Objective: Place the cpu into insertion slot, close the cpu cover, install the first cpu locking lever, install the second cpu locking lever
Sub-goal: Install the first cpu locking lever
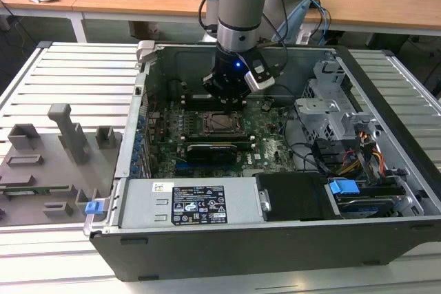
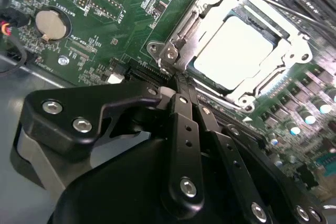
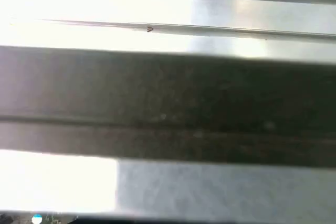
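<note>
One lever wire at the cpu cover's point(image 2: 247, 40) eight o'clock corner meets the gripper's point(image 2: 181, 90) pressed-together fingertips; press steadily.

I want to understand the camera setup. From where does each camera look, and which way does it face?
Exterior view: off the arm, above the open case, looking down at the motherboard; arm and gripper show.
Second wrist view: rides near the wrist, facing the cpu under the cpu cover; gripper shows.
First wrist view: rides near the wrist, facing blurred light and dark bands.
Shared: exterior and second wrist views both show the gripper.
</note>
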Motion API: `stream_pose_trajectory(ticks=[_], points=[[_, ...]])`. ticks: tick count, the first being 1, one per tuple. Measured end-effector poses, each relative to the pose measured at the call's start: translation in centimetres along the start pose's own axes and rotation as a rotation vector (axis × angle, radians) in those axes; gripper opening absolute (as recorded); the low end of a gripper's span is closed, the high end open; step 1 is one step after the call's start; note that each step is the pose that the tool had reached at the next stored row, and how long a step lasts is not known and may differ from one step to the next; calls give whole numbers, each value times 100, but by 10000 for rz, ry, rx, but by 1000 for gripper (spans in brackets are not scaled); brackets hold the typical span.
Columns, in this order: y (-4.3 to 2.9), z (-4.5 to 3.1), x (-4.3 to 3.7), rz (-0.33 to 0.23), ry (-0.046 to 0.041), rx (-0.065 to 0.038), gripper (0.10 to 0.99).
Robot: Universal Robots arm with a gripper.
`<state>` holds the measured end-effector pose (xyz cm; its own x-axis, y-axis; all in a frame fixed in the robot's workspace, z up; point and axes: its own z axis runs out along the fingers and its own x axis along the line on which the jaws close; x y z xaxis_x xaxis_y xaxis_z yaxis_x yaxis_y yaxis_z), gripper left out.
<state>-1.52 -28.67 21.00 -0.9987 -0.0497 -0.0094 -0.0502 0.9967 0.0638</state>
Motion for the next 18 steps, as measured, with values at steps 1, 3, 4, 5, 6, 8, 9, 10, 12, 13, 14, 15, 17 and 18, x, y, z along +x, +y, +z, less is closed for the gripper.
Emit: stream_pose_trajectory(ticks=[1, 3, 4, 5, 6, 8, 9, 10, 12, 13, 14, 15, 17, 18], points=[[1, -11, 0, 0, 1, 2, 106], [-2, -14, 0, -3, 1, 0, 106], [-7, -15, 0, -3, 2, 2, 106], [-18, -15, 1, 0, 1, 2, 106], [-22, -15, 1, -1, 1, 1, 106], [-29, -16, 2, 0, 1, 2, 106], [-32, -16, 2, 0, 1, 1, 106], [-36, -16, 2, 0, 1, 1, 106], [-41, -17, 2, -1, 1, 1, 106], [-44, -17, 2, 0, 1, 1, 106], [-47, -17, 2, 0, 1, 1, 106], [-50, -17, 2, 0, 1, 1, 106], [-56, -18, 3, 0, 1, 2, 106], [-58, -18, 3, 0, 1, 2, 106]])
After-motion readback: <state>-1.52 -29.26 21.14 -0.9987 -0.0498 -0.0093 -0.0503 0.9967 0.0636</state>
